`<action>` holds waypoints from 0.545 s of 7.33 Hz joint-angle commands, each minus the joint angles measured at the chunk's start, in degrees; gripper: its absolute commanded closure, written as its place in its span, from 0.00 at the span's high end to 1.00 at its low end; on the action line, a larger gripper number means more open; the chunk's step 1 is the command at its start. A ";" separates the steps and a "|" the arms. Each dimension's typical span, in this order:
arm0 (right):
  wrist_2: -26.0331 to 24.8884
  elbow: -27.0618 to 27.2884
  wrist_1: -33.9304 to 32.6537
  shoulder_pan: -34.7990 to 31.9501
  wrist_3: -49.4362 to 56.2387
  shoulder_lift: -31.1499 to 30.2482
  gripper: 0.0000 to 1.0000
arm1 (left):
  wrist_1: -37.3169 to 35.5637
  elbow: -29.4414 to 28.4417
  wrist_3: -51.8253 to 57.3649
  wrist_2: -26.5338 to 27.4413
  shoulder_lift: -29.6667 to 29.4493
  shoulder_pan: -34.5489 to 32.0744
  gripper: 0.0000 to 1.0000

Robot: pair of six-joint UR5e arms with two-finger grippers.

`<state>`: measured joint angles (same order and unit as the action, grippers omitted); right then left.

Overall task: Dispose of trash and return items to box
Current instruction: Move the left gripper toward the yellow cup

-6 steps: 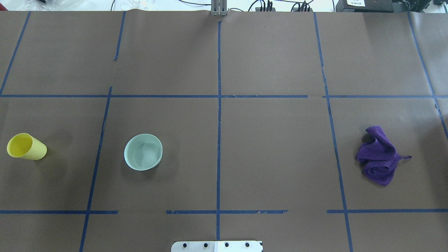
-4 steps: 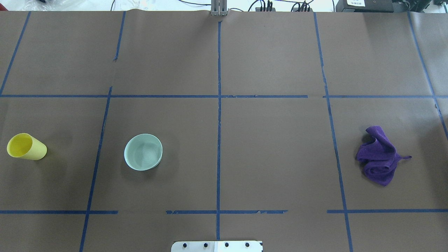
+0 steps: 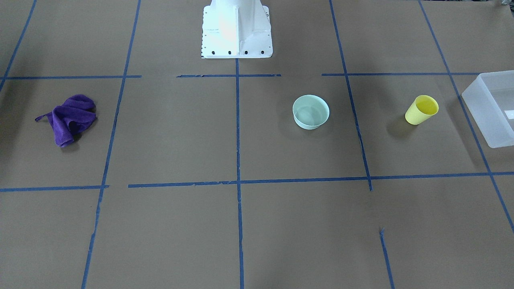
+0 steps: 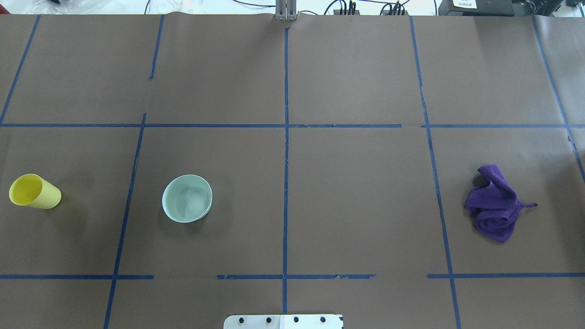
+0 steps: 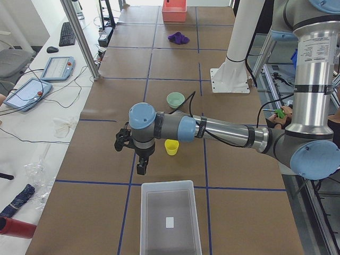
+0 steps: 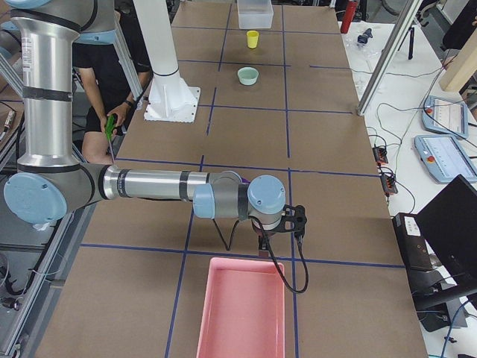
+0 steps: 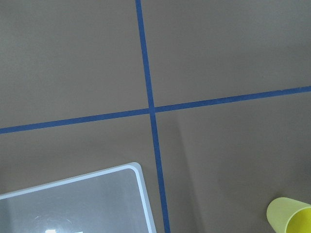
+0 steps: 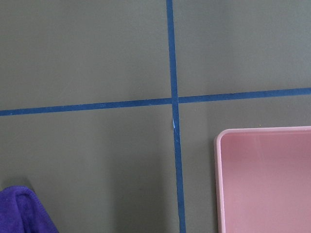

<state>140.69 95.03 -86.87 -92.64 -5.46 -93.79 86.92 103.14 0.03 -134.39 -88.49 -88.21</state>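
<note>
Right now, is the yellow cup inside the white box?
No, the yellow cup stands on the table outside the white box, with bare table between them.

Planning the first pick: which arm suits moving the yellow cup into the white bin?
Left: its gripper hangs near the yellow cup and white bin; the right arm is far off, by the pink tray.

Setting: a robotics laboratory. A paper-covered table (image 4: 365, 205) marked with a blue tape grid (image 4: 285, 183) stood beside 2 teach pendants (image 5: 25, 93), a keyboard (image 5: 67, 33) and loose cables (image 4: 347, 8).
</note>
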 commanded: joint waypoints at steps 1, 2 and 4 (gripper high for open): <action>-0.07 1.20 0.03 0.00 -0.08 0.01 1.00 | 5.24 1.71 -9.67 -0.87 2.08 5.21 1.00; -0.07 1.30 0.03 0.00 -0.08 -0.17 1.00 | 9.72 1.80 -12.66 -0.97 4.18 7.07 1.00; -0.07 1.30 0.03 0.00 -0.08 -0.17 1.00 | 26.01 1.54 -29.12 -0.88 8.83 14.43 1.00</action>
<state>140.59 96.28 -86.84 -92.64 -5.54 -93.92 102.77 104.82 -19.17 -135.26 -82.68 -78.37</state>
